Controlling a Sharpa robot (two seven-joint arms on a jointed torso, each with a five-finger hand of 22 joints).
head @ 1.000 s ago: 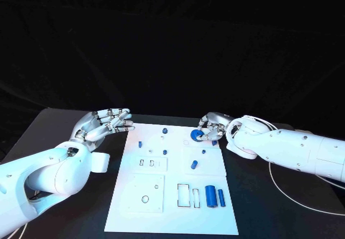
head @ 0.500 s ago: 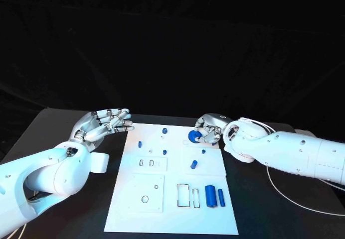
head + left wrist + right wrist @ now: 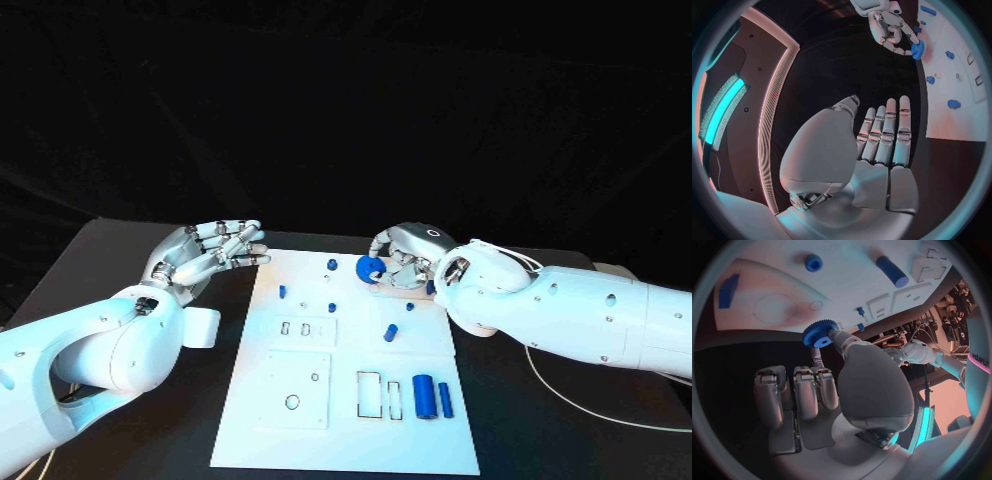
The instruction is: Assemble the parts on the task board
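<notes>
Right hand [image 3: 408, 256] pinches gear [image 3: 369, 268] above far board [image 3: 346, 420]; left hand [image 3: 206, 252] spread, idle; next: seat gear on peg [image 3: 330, 264]

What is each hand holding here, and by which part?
The right hand pinches the blue gear at its toothed rim and face, just above the task board. The left hand holds nothing, fingers extended.

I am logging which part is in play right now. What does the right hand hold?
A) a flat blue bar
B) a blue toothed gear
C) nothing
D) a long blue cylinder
B: the right hand pinches a blue toothed gear between its fingers, above the far end of the task board.
</notes>
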